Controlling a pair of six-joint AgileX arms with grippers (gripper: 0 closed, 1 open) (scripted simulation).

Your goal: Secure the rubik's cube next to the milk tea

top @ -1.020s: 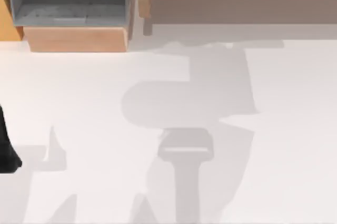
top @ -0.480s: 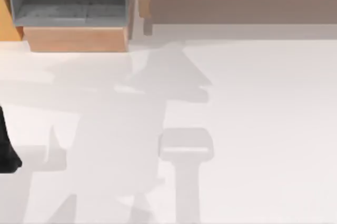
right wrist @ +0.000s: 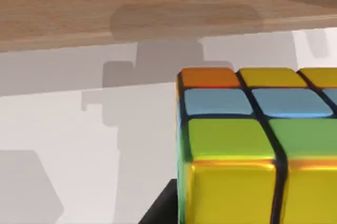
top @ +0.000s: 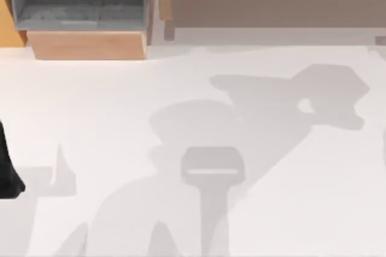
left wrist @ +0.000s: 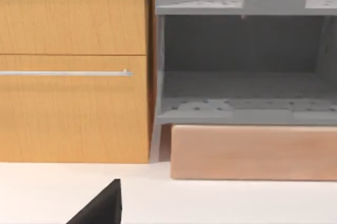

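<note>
A rubik's cube [right wrist: 253, 145] is seen close against the right wrist camera, above the white table [top: 90, 106] near a wooden shelf [right wrist: 105, 3] — likely being carried. Whether the right gripper clamps it cannot be told. The left arm [top: 7, 172] is parked at the table's left edge.

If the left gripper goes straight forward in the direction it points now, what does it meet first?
Probably the light wooden block under the grey open shelf, with the wooden drawer cabinet beside it. White tabletop lies before them; depth is unclear.
</note>
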